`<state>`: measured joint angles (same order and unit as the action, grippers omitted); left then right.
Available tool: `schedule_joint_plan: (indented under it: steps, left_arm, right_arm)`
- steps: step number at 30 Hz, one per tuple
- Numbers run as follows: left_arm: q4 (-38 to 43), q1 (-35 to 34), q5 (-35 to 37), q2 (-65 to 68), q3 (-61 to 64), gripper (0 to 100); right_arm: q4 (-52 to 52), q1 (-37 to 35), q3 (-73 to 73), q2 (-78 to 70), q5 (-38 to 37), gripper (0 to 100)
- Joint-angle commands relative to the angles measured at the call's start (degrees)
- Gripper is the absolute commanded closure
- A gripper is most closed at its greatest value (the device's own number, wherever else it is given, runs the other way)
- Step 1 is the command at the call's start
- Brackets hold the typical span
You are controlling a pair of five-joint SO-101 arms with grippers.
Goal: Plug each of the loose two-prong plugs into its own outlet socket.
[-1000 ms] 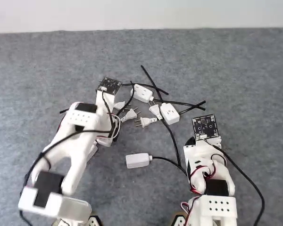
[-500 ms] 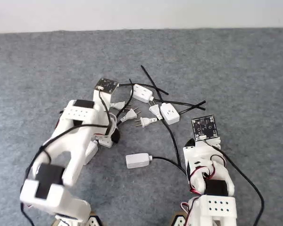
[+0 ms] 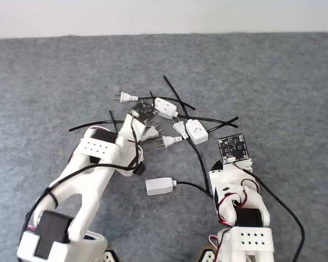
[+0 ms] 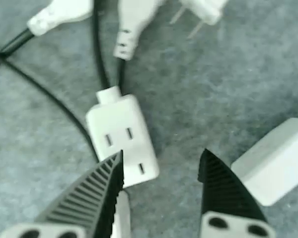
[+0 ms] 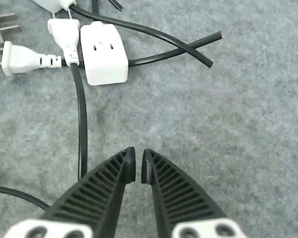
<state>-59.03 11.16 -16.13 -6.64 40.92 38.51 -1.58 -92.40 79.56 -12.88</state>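
1. While both arms sit at the near edge of the gray tabletop [image 3: 295, 76], I see cords, plugs and outlet blocks tangled around its middle.
2. Left hand [image 4: 161, 161]: partly open, nothing between its fingers. In the left wrist view one fingertip overlaps a slotted outlet block [image 4: 121, 134], slots facing up. A second white block [image 4: 275, 161] lies just beside the other finger. I cannot tell which of the blocks in the high view these two are.
3. Left wrist board [image 3: 144, 113] sits just beside the far outlet block [image 3: 165, 107].
4. Right hand [image 5: 138, 163]: pressed together down to a thin slit, pinching nothing, over bare tabletop on the near right side.
5. Middle outlet block [image 3: 197, 131] lies just beyond the right hand. Near outlet block [image 3: 158, 186] lies well apart from the other two, between the arms and toward the near edge.
6. Far plug [image 3: 126, 97] lies loose closest to the far edge, prongs toward the left edge.
7. Left plug [image 3: 148, 132] and centre plug [image 3: 169, 141] lie loose with bare prongs, between the far and near blocks.
8. Fourth plug [image 3: 179, 127] touches the side of the middle outlet block; I cannot make out its prongs.
9. Black cable [image 5: 188, 47] with a cut end crosses behind the middle outlet block.
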Motion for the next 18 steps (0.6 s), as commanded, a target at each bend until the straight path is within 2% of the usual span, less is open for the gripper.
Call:
schedule_joint_plan:
  steps: [1, 8, 18]
  left_arm:
    - [4.7, -0.6, 1.1, 3.7, -3.6, 77]
    - [7.4, -5.1, 3.0, 8.8, -8.7, 78]
    - [7.1, -4.2, 2.5, 8.7, -6.7, 78]
  right_arm:
    - [-1.4, -0.1, 0.7, 0.7, -0.6, 96.1]
    - [-1.4, -0.2, 0.7, 0.7, -0.6, 96.1]
    - [-1.4, -0.2, 0.7, 0.7, -0.6, 96.1]
